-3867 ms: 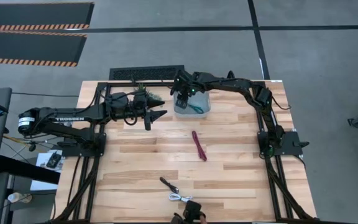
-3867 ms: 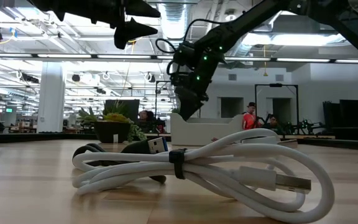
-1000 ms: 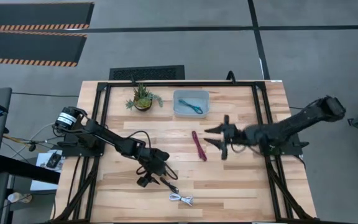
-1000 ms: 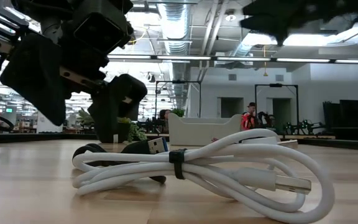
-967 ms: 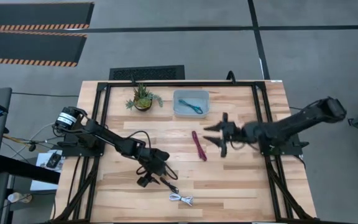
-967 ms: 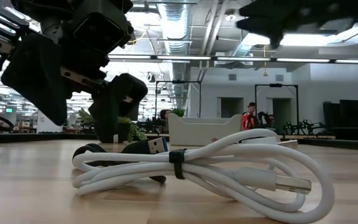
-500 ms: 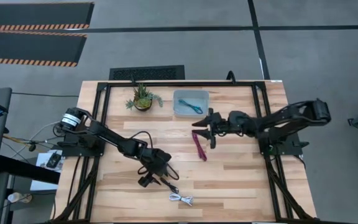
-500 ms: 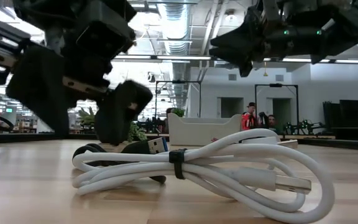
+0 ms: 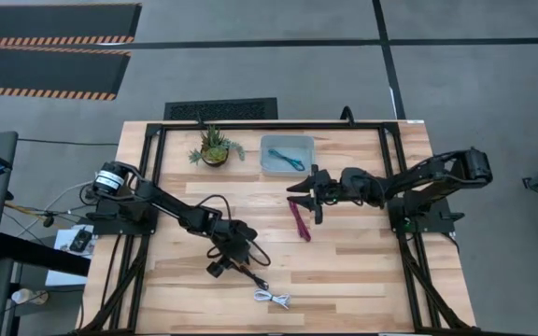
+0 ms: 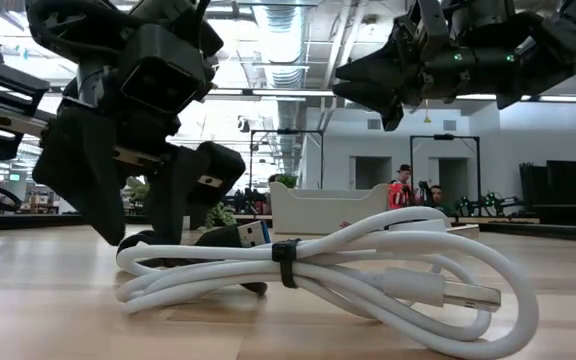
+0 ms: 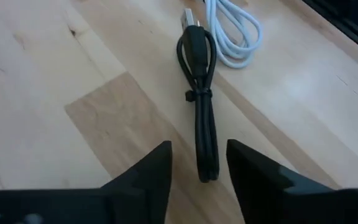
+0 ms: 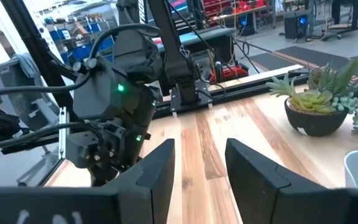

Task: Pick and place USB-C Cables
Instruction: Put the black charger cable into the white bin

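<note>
My left gripper [image 9: 234, 263] is open, low over the table near its near edge. In the left wrist view its fingers [image 11: 197, 146] stand on either side of one end of the black cable [image 11: 201, 112] without touching it. The white coiled cable [image 9: 272, 299] lies just beyond the black one [image 9: 253, 277]. My right gripper [image 9: 306, 196] is open and hovers above the far end of the maroon cable [image 9: 299, 217], which lies flat on the wood. The teal cable [image 9: 288, 159] lies in the clear bin [image 9: 265, 166].
A small potted plant [image 9: 213, 147] stands to the left of the bin near the far edge. A black frame rail [image 9: 250, 126] runs round the table. In the low view the white cable [image 10: 318, 270] fills the foreground, with the left gripper [image 10: 143, 225] behind it.
My right gripper has moved toward the near edge, from the clear bin to above the far end of the maroon cable. My left gripper has come down lower over the black cable. No cable has moved.
</note>
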You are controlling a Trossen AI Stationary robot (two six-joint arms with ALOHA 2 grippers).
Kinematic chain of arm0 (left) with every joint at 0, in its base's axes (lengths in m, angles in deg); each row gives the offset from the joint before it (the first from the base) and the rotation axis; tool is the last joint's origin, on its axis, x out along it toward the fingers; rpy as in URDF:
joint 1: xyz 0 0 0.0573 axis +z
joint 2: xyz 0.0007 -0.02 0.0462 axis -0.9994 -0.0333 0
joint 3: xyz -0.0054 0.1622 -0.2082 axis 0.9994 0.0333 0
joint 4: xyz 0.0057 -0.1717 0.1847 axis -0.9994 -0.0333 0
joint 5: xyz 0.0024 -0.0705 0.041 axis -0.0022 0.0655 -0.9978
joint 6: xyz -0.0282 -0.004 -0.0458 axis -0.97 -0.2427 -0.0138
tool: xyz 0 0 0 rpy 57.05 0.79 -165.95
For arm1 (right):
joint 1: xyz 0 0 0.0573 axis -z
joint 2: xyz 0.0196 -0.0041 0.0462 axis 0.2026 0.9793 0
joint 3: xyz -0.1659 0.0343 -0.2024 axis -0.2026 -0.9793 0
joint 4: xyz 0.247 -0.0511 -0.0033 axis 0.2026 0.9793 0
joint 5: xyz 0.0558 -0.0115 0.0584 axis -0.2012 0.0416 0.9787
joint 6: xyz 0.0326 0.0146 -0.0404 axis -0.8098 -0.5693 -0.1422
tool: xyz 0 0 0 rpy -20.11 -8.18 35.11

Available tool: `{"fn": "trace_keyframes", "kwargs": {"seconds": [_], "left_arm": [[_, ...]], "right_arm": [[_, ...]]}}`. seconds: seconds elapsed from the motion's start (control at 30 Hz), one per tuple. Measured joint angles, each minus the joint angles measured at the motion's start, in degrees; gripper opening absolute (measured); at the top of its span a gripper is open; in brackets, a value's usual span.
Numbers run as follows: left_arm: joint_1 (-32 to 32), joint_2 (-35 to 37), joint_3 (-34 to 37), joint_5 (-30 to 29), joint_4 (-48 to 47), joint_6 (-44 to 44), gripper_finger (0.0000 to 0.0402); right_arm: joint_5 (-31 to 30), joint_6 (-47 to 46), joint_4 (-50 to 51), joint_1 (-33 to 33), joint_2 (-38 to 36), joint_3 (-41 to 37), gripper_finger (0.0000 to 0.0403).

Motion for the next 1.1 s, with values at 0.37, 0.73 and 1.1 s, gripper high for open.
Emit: {"fn": "trace_keyframes", "kwargs": {"seconds": [0.37,0.73,1.1], "left_arm": [[1.8,-2.9,-0.1,3.4,2.4,-0.1,0.0055],[2.6,-1.5,-0.1,3.0,-0.5,-0.6,0.0003],[4.6,7.4,0.0,-7.5,-10.3,-1.7,0.0001]], "right_arm": [[-0.1,0.0,-0.4,0.0,0.0,0.0,0.0164],[-2.0,0.0,-0.2,0.3,0.0,0.0,0.0156],[-2.0,0.0,-0.9,2.3,0.0,0.0,0.0148]]}}
